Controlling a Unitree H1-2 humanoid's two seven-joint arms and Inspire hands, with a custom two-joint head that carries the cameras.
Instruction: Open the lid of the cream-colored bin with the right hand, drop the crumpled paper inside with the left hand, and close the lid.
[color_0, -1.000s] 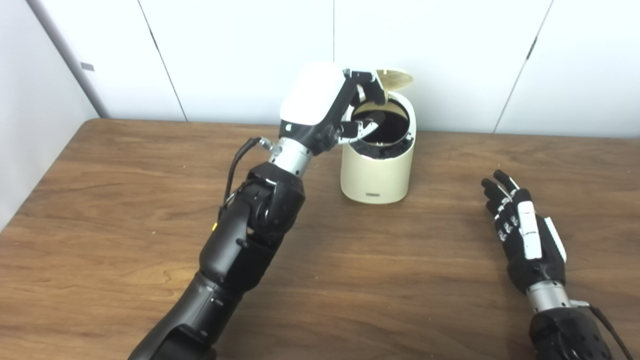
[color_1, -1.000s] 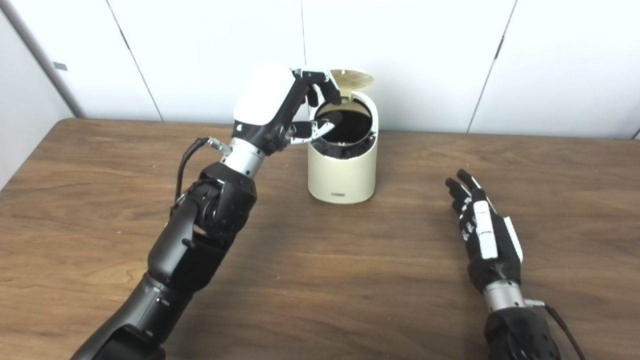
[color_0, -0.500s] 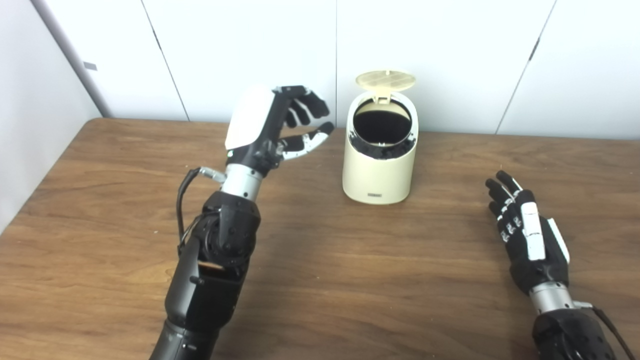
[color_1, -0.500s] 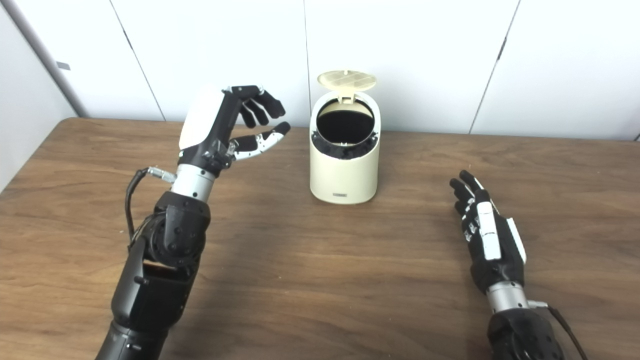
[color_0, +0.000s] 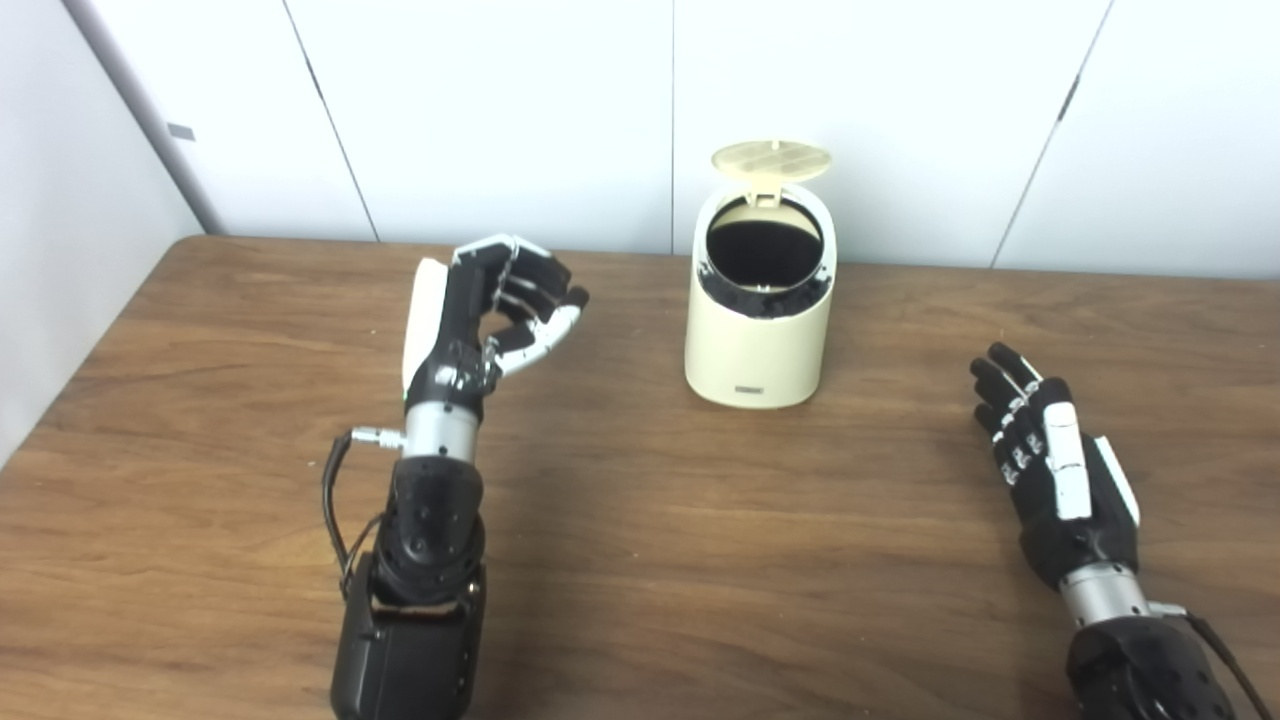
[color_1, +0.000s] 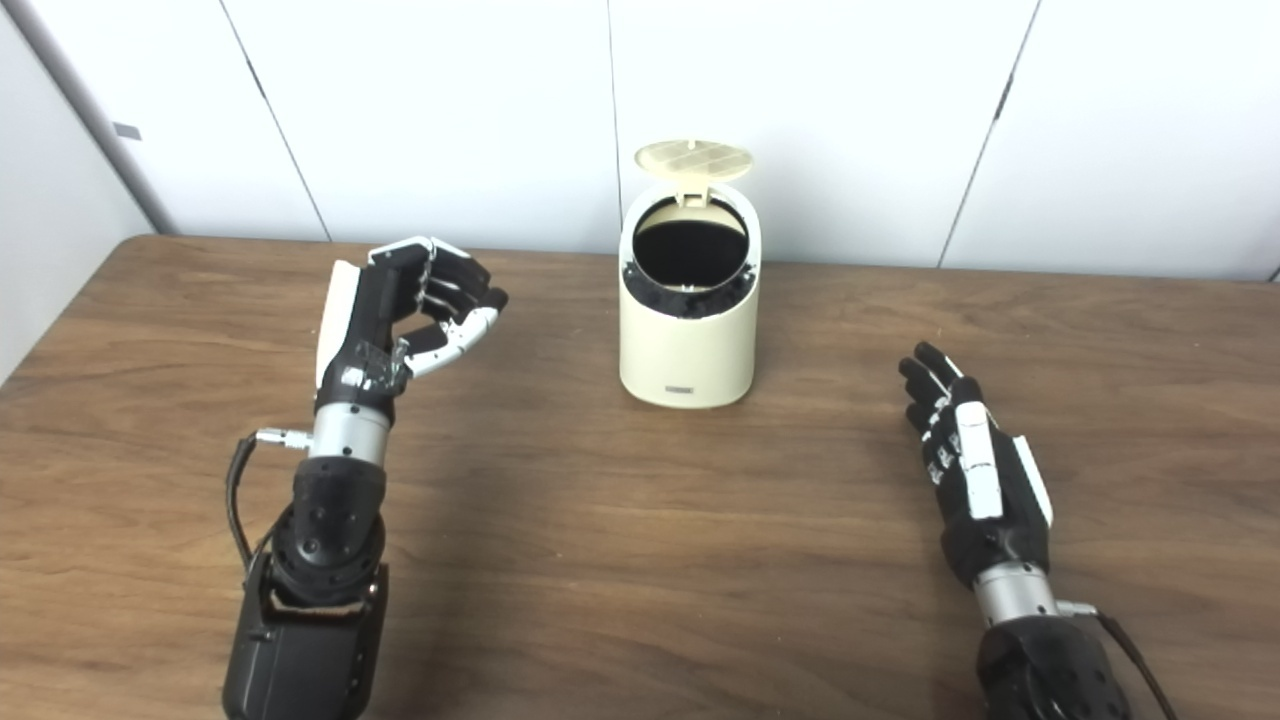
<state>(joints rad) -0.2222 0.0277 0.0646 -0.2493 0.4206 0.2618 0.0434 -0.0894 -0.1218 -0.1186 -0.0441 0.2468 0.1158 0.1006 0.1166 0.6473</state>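
The cream-colored bin stands upright at the back middle of the table. Its round lid is tipped up behind the dark opening. No crumpled paper shows anywhere; the inside of the bin is too dark to read. My left hand hovers left of the bin, well apart from it, fingers loosely curled over the thumb with a gap and nothing in it. My right hand hovers above the table to the right of the bin, fingers stretched out, holding nothing.
The brown wooden table runs back to a white panelled wall right behind the bin. A black cable loops off my left wrist.
My left hand has pulled back from over the bin's opening, moving left, down and toward me, and its fingers have stayed curled. The lid has stayed up. The right hand has barely moved.
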